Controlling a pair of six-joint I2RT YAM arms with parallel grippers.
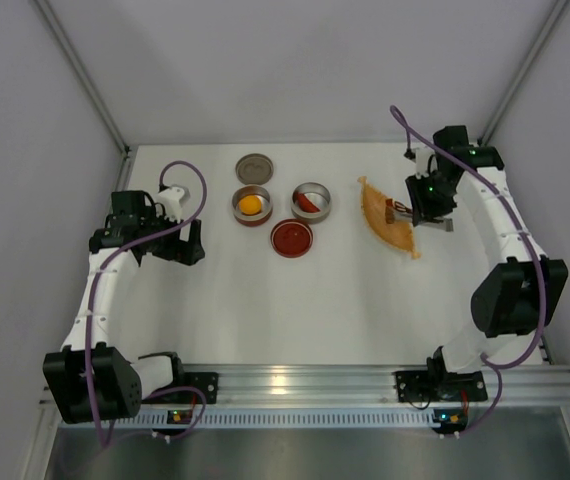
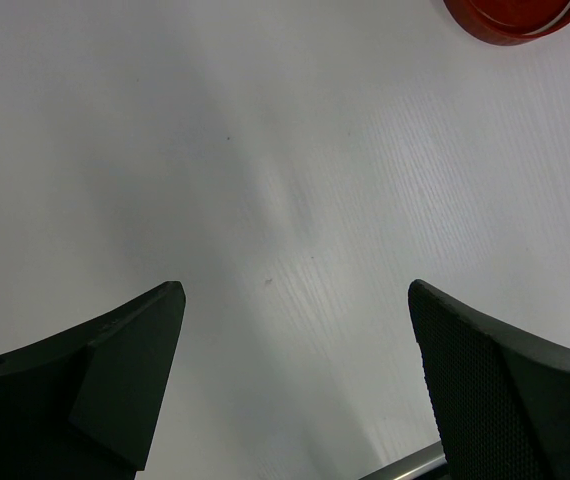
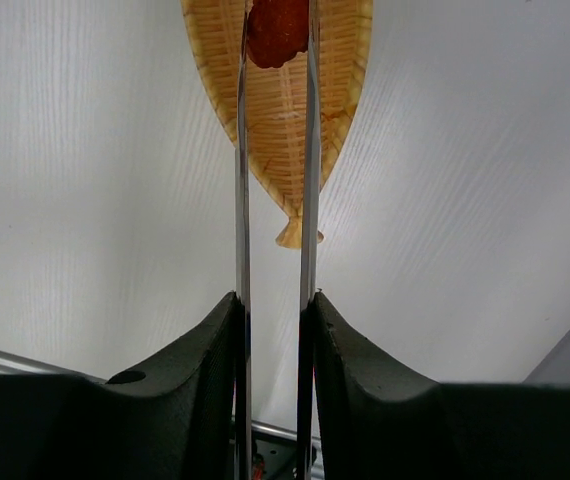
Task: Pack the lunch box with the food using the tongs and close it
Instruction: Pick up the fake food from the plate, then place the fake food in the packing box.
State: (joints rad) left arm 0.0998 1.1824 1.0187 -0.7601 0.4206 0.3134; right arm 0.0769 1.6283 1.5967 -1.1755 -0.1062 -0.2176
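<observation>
My right pincer (image 3: 275,310) pinches the one tongs (image 3: 310,150).
One red slice (image 3: 277,32) between its two arms, over the dish (image 3: 345,90); two tins (image 1: 236,206) hold one piece each; my left pincer (image 2: 295,300) is spread.

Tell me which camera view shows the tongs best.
The right wrist view: both thin arms of the tongs run up from between the fingers, a red food piece between them over the orange dish. The top external view shows them only small and unclear. The left wrist view shows none of them.
</observation>
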